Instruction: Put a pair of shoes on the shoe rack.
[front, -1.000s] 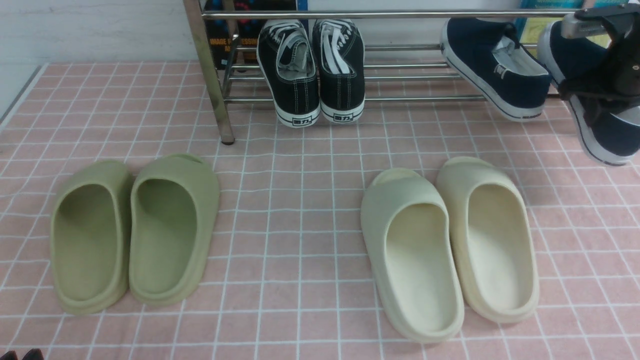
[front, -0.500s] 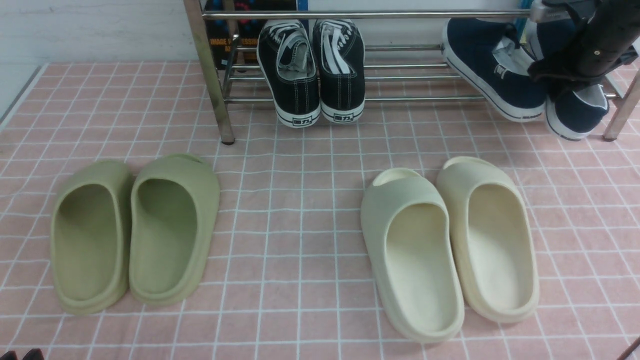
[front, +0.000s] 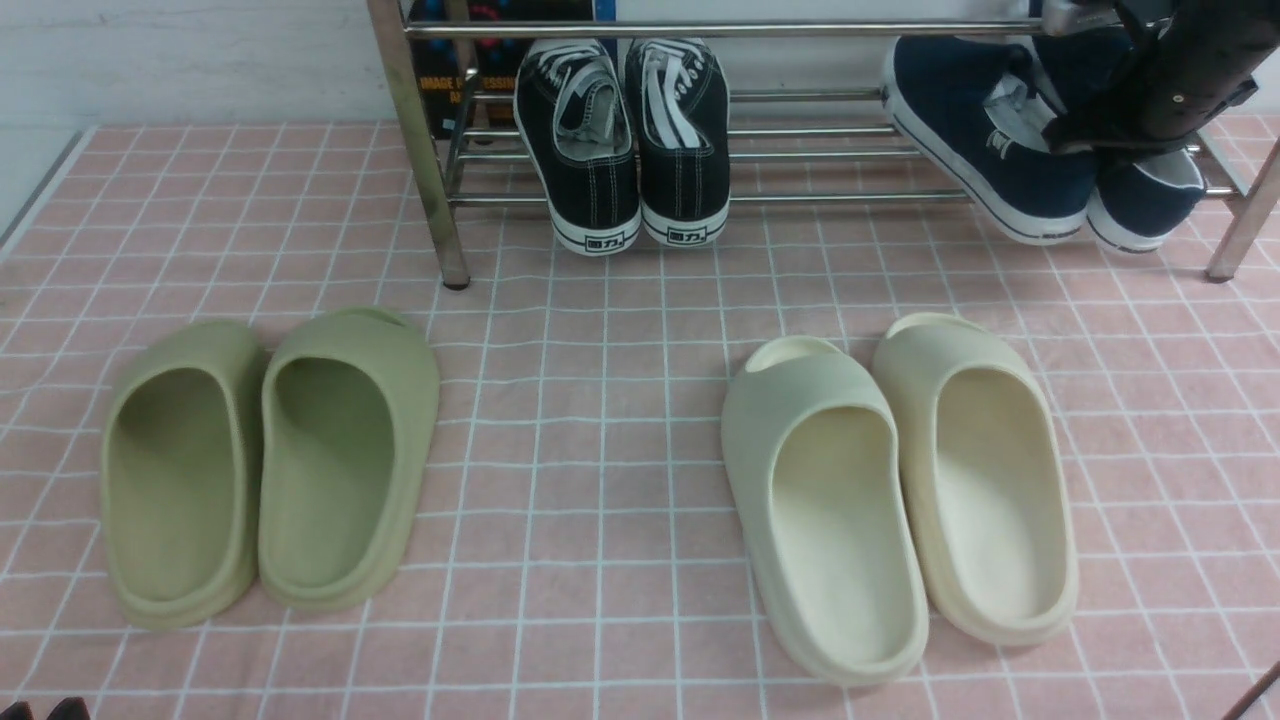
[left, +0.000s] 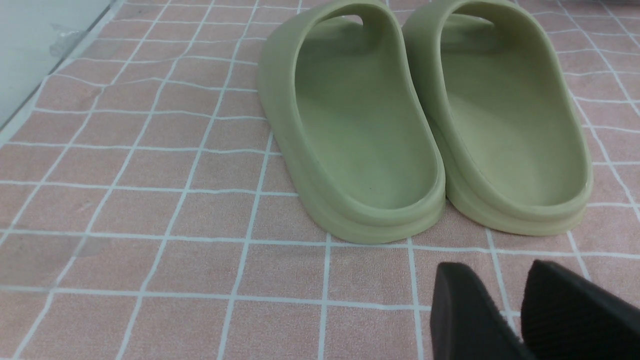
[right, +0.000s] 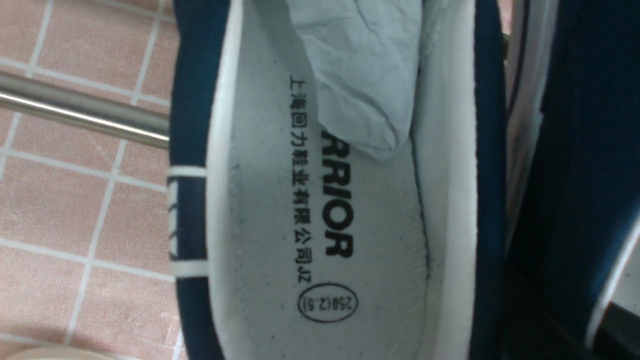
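Across the whole scene we see a pink tiled floor with pale grid lines (front: 600, 450); over its far part stands the low, wide, shiny metal shoe rack (front: 800, 30). In front of it we have two cream foam slides (front: 850, 540) on the right and two olive-green foam slides (front: 340, 480) on the left; each pair sits side by side. On the rack's lower bars, toward its right end, we find one navy canvas slip-on shoe with a white sole (front: 960, 130); its matching navy mate (front: 1150, 205) lies right beside it, its side wall pinched by our right gripper (front: 1075, 140); black lace-up sneakers (front: 685, 150) rest farther left. Our left gripper's (left: 497, 265) fingers stand apart, near the green slides, with nothing between them.
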